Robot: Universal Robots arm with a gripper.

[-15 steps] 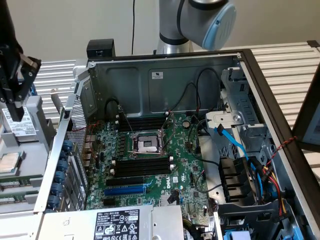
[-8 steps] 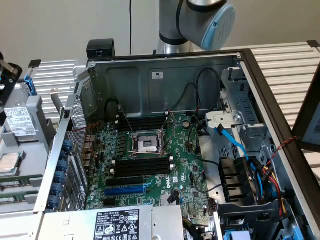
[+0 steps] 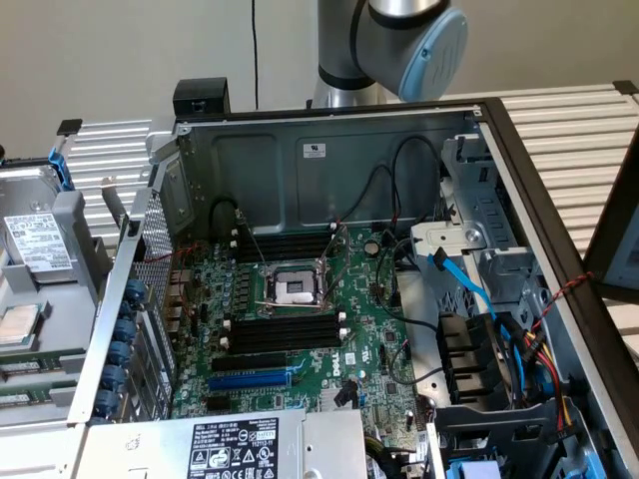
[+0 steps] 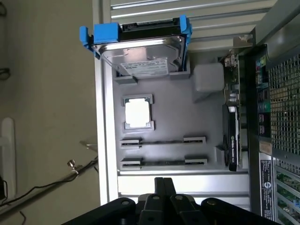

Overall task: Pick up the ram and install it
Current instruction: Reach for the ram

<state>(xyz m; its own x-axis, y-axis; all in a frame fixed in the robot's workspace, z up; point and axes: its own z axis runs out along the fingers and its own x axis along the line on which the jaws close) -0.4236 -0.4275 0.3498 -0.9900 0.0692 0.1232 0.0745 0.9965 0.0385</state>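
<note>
Exterior view, ram: two thin greenish sticks lie on the grey parts tray [image 3: 80, 254] at the exterior view's left, outside the computer case [image 3: 329, 150]. I take the ram [image 3: 25, 373] to be one of them.
Exterior view, arm: a joint of the robot arm [image 3: 409, 40] rises behind the case's rear wall.
Exterior view, slots: the black memory slots [image 3: 285, 331] beside the processor socket look empty, so the install is not yet done.
Wrist view, ram: the ram [image 4: 161, 162] rests on edge in two grey cradles. A second stick [image 4: 161, 140] lies parallel just beyond it, with a processor chip [image 4: 138, 113] and a hard drive [image 4: 140, 56] further on.
Wrist view, gripper: the gripper [image 4: 162, 185] hovers over the tray's near rim with its fingers pressed together, grasping nothing. The ram is near it and untouched.
Handling: probably light, stiff, thin and fragile. It is best pinched across its flat faces near mid-length, between the cradles.
</note>
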